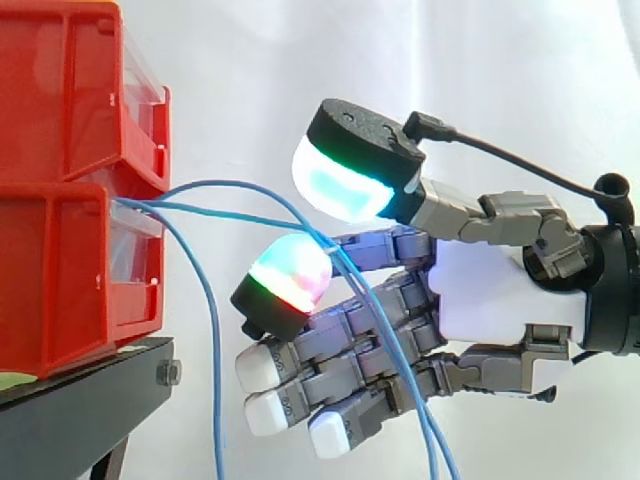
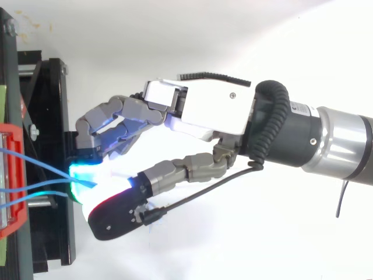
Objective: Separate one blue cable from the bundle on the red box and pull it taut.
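Hand [image 1: 490,290]: right of the red bins [image 1: 60,250], near their lower front.
Fingers: curled; thumb pad [image 1: 345,180] and a glowing fingertip [image 1: 290,275] pinch the blue cable [image 1: 235,183].
Blue cable: arcs from the bins to the pinch, bowed.
Second cable [image 1: 214,380]: hangs just beside the bins.

The red bins [image 1: 60,150] at left are glossy moulded plastic with clear plastic fronts. The black stand [image 1: 85,385] is matt metal. The blue cables [image 1: 230,183] look smooth-sheathed. The hand [image 1: 490,290] has a smooth white plastic palm shell. The far curtain [image 1: 250,70] is soft white cloth.
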Controlling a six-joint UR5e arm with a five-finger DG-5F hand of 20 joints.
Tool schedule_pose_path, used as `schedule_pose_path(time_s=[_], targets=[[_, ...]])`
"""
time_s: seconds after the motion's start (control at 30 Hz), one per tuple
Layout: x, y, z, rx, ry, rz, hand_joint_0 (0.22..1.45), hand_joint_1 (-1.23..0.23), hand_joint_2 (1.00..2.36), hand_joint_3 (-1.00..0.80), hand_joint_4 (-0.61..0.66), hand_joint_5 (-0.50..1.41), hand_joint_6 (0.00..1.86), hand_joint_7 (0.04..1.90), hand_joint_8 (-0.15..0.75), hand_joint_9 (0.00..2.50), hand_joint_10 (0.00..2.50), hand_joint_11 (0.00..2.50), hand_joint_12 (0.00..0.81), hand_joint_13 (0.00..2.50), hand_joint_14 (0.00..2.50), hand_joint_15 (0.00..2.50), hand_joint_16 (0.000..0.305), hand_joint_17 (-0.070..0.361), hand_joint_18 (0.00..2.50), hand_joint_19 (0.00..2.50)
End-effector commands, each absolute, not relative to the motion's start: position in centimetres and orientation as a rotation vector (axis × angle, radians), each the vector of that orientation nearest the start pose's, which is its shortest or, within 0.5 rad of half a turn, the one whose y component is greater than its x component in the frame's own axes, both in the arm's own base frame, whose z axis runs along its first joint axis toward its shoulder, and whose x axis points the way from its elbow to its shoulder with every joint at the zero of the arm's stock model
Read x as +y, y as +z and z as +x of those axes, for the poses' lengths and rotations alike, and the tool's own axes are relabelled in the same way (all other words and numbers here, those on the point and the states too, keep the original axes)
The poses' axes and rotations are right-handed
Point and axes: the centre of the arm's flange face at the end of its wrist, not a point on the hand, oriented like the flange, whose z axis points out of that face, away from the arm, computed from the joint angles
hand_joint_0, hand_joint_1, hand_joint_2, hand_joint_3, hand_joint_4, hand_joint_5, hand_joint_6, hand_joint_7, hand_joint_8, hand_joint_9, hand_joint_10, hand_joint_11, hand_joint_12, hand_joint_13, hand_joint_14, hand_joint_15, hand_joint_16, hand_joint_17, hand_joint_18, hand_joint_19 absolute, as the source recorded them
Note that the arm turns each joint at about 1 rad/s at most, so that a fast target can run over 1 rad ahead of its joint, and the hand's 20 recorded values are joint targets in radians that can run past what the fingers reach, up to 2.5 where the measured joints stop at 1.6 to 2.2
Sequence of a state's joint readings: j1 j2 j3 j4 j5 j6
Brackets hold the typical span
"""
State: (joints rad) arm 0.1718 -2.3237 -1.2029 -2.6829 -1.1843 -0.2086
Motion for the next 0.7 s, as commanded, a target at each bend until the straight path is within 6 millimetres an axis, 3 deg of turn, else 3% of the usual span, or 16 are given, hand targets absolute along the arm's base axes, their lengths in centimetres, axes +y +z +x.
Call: schedule_pose_path(time_s=[0.0,0.07,0.3,0.47,0.67], targets=[[-3.93,23.33,77.2,1.095,0.937,1.133,0.49,-0.53,1.0,-0.5,0.16,-0.13,0.84,1.07,0.376,0.83,0.01,0.41,0.419,0.77,0.01,0.36,0.055,0.124,0.83,0.43],[-3.94,23.26,77.17,1.096,0.938,1.135,0.57,-0.53,1.01,-0.41,0.14,-0.13,0.84,1.1,0.353,0.83,0.01,0.41,0.393,0.76,0.01,0.36,0.05,0.112,0.79,0.45],[-3.92,23.26,77.17,1.096,0.94,1.135,0.56,-0.71,1.01,-0.17,0.13,-0.13,0.85,1.04,0.386,0.83,0.01,0.41,0.436,0.8,0.01,0.35,0.058,0.129,0.89,0.37],[-3.9,23.73,77.3,1.091,0.945,1.136,0.59,-0.84,1.02,-0.15,0.1,-0.15,0.85,1.04,0.349,0.76,0.01,0.43,0.398,0.75,0.01,0.36,0.051,0.114,0.81,0.39],[-3.95,23.45,77.01,1.116,0.933,1.157,0.68,-0.96,1.01,-0.28,0.01,-0.17,0.87,1.06,0.326,0.73,0.01,0.43,0.381,0.72,0.01,0.34,0.048,0.109,0.8,0.35]])
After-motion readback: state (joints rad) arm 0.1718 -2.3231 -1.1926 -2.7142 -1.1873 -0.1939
